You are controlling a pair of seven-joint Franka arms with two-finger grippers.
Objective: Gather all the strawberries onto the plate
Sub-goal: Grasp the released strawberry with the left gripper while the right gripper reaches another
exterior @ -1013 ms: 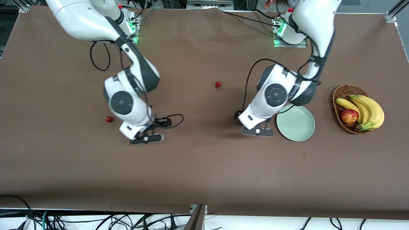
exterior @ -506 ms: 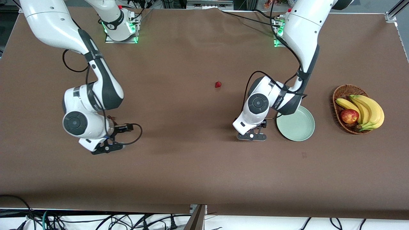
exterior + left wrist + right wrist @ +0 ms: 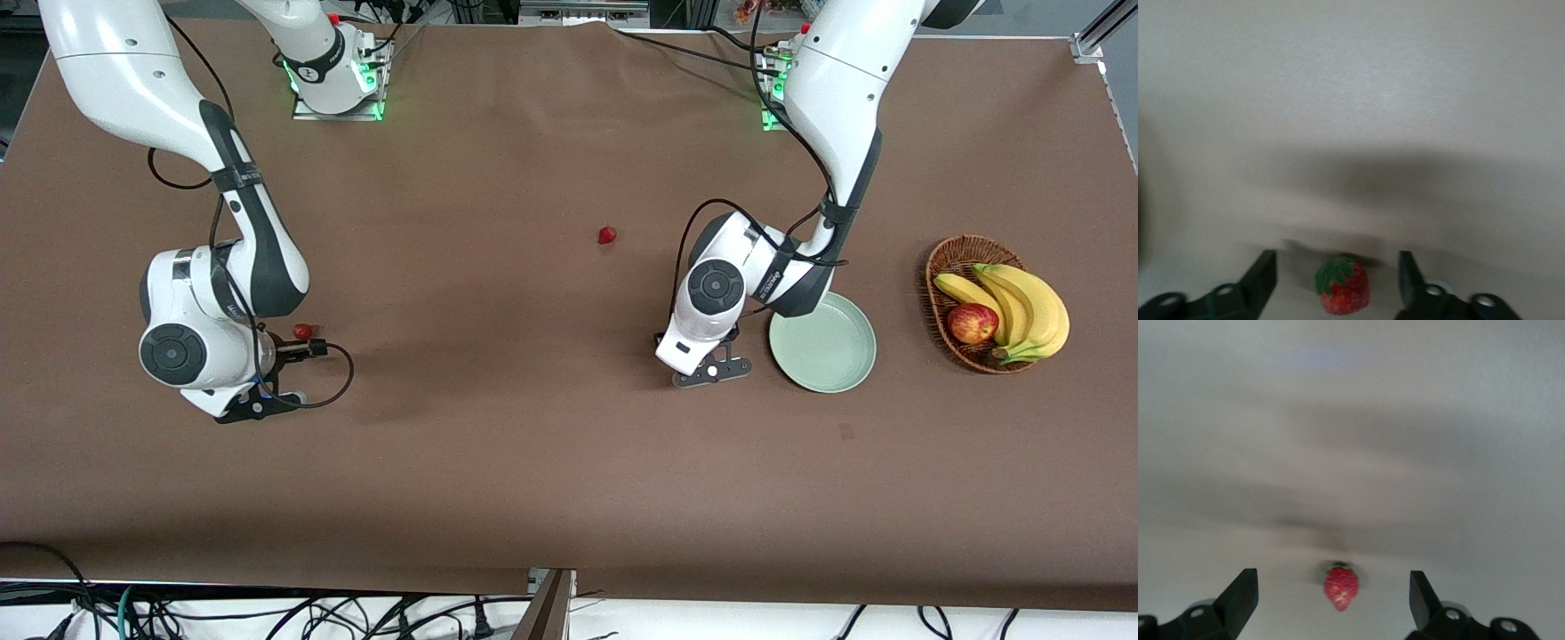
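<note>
Brown tabletop [image 3: 533, 462] throughout. Left gripper [image 3: 711, 369] low over bare table just beside pale mint-green plate [image 3: 827, 351], fingers [image 3: 1265, 273] spread wide, holding nothing, one strawberry [image 3: 1343, 287] lying between them on the surface. Right gripper [image 3: 253, 404] low toward the right arm's end, fingers [image 3: 1241, 593] wide apart and empty, a second strawberry [image 3: 1341, 587] ahead between them, same berry at [image 3: 303, 332]. Third strawberry [image 3: 606, 235] mid-table, farther from the front camera than the plate. Nothing on the plate. Wicker basket [image 3: 951, 258] with bananas [image 3: 1022, 302] and apple [image 3: 972, 323] beside the plate.
</note>
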